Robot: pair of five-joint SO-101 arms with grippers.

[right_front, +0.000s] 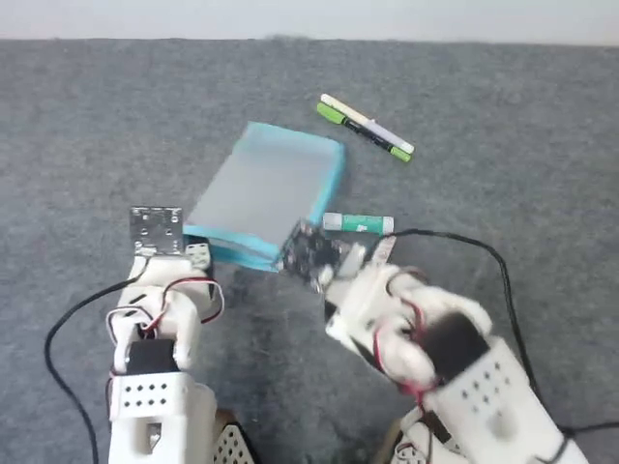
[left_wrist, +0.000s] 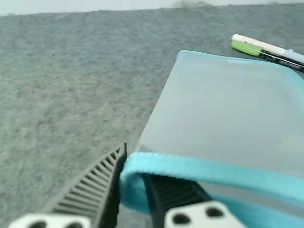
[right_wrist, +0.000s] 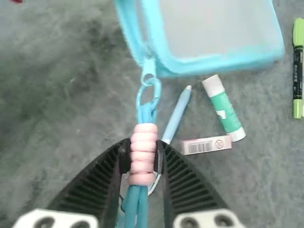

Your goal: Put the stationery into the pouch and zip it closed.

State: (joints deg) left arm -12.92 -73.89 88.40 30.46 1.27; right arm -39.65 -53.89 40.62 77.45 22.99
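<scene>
Pouch [right_front: 266,184] lies flat mid-table, teal trim, frosted top face. The zip is run open

Zip slider [right_wrist: 148,76] sits at the pouch's near corner, with a blue cord [right_wrist: 145,107] running off it to a pink bead pull [right_wrist: 143,166]

Right gripper [right_wrist: 142,144]: jaws narrow, clamped on the bead pull. Left gripper [left_wrist: 134,164]: jaws pinched on the teal rim at the other near corner, one finger outside the pouch and one inside its open mouth

All stationery is outside the pouch: glue stick [right_front: 358,224], blue pen [right_wrist: 178,111] and a small pink labelled block [right_wrist: 205,145] just beside the near right corner; two markers [right_front: 368,128] off the far right corner, apart from the pouch

My read: we're at the opening step, left anchoring and right on the zip. Nothing loaded, so it's early in the task

Next move needs the right jaws to let go of the pull, and the left grip holding so the pouch doesn't drag. The pen and block sit close to the right jaws, so there's some risk of sweeping them

Surface is grey carpet [right_front: 97,116], probably decent friction. A pale wall strip [right_front: 309,17] runs along the far edge
</scene>
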